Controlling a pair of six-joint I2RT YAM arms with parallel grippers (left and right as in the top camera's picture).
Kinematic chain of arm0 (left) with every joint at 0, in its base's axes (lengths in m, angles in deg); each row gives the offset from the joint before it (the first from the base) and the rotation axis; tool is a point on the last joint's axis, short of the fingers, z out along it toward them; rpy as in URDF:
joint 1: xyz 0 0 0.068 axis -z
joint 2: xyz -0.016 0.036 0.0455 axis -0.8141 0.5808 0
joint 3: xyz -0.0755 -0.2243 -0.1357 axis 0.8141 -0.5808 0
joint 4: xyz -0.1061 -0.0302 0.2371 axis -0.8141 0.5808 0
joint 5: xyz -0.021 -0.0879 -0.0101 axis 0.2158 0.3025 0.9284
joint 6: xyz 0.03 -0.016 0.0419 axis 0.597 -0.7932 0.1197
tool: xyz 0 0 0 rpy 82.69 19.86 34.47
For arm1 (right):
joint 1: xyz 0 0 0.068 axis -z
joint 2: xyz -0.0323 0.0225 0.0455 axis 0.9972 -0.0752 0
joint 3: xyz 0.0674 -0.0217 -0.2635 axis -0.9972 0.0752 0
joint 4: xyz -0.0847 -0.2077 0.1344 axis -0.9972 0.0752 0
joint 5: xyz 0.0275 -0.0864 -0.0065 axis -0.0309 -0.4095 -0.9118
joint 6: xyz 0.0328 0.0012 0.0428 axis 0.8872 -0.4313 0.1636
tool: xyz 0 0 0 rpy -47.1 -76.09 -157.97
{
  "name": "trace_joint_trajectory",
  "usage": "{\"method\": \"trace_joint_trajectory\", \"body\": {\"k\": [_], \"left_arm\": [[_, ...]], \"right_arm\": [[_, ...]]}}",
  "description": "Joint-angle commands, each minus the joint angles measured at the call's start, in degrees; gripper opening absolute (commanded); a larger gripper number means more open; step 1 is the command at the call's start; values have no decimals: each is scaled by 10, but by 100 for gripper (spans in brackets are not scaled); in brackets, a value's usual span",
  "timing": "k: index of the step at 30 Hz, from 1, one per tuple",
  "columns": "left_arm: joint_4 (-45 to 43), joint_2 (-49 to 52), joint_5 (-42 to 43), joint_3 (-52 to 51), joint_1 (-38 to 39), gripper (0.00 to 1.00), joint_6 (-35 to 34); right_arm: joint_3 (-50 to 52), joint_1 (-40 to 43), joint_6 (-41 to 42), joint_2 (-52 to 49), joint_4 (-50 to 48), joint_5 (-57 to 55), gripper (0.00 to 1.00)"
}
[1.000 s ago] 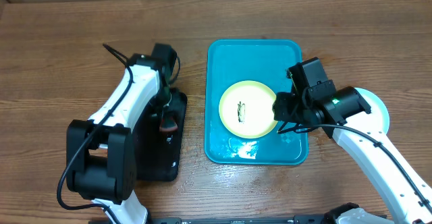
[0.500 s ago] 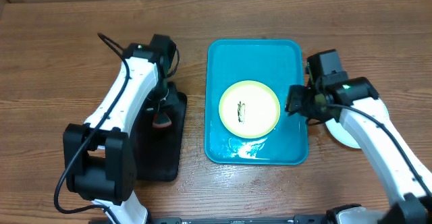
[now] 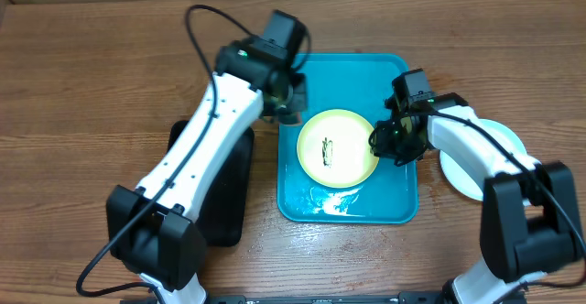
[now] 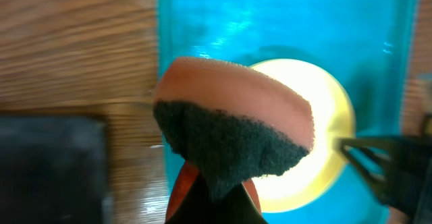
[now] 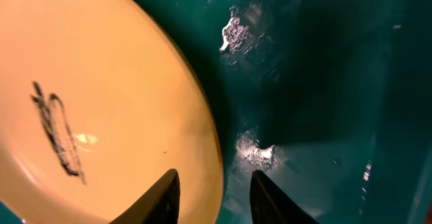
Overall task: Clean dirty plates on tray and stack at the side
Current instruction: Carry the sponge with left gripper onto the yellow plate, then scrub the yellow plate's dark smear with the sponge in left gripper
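A yellow-green plate [image 3: 337, 148] with a dark scribble [image 3: 328, 150] lies in the turquoise tray [image 3: 343, 70]. My left gripper [image 3: 286, 98] is shut on a pink and dark sponge [image 4: 229, 116], held above the tray's left edge beside the plate [image 4: 324, 109]. My right gripper [image 3: 385, 144] is open, with its fingers [image 5: 212, 197] on either side of the plate's right rim [image 5: 202, 116]. A pale plate [image 3: 485, 157] lies on the table to the right of the tray, partly hidden by my right arm. I see no third plate.
A black tray [image 3: 220, 185] lies on the table left of the turquoise tray, and also shows in the left wrist view [image 4: 47, 163]. Wet patches glint on the turquoise tray's floor [image 5: 246, 32].
My left arm has swung from over the black tray to the turquoise tray's upper left, carrying the sponge. My right gripper pulled away to the right, then came back to the plate's right rim.
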Motion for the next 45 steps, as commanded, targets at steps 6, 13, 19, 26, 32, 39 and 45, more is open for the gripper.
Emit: {"method": "trace_joint_trajectory", "body": {"k": [6, 13, 19, 26, 32, 39, 45], "left_arm": [[-51, 91, 60, -3, 64, 4, -49], [-72, 177, 94, -3, 90, 4, -86], [-122, 242, 161, -3, 103, 4, -97], [-17, 249, -33, -2, 91, 4, -145], [21, 249, -117, -2, 71, 4, -113], [-1, 249, -90, -2, 54, 4, -105], [-103, 249, 170, -5, 62, 4, -43]], "right_arm": [[5, 0, 6, -30, -22, -8, 11], [20, 0, 52, -30, -28, -48, 4], [40, 0, 50, -30, -38, -49, 4], [41, 0, 50, -30, -37, -49, 4], [41, 0, 50, -30, -38, -48, 4], [41, 0, 50, -30, -37, -48, 4], [41, 0, 50, -30, -35, -48, 4]]}}
